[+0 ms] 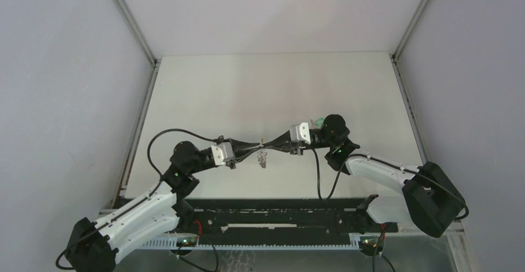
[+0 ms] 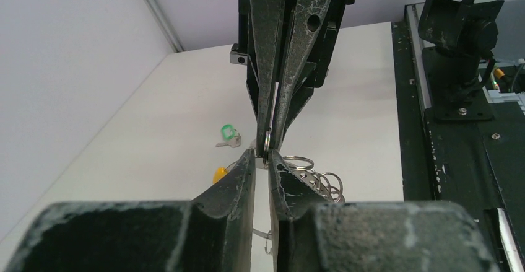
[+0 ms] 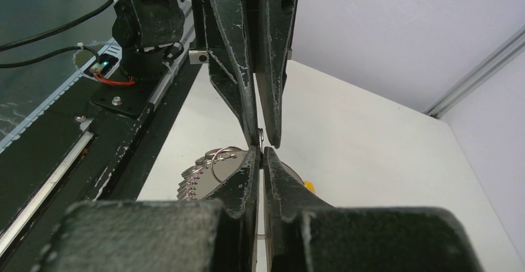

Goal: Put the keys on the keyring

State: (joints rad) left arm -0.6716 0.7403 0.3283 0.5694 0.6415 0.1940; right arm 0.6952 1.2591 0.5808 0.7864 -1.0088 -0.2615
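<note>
Both arms meet fingertip to fingertip above the middle of the table. My right gripper (image 3: 260,150) is shut on the thin metal rim of the keyring (image 2: 267,143), which is held edge-on. My left gripper (image 2: 264,155) stands around the same rim from the other side. A narrow gap still shows between its fingers and the wire. A yellow-orange piece (image 2: 221,174) of the ring shows beside my left finger. A bunch of small silver rings (image 2: 322,182) (image 1: 263,158) hangs below the grip. One key with a green head (image 2: 228,134) lies flat on the table beyond.
The black base rail (image 2: 458,160) with its mounts runs along the table's near edge. White walls and a metal corner post (image 2: 158,15) close the table at the back and sides. The green key lies close to my right wrist (image 1: 319,121).
</note>
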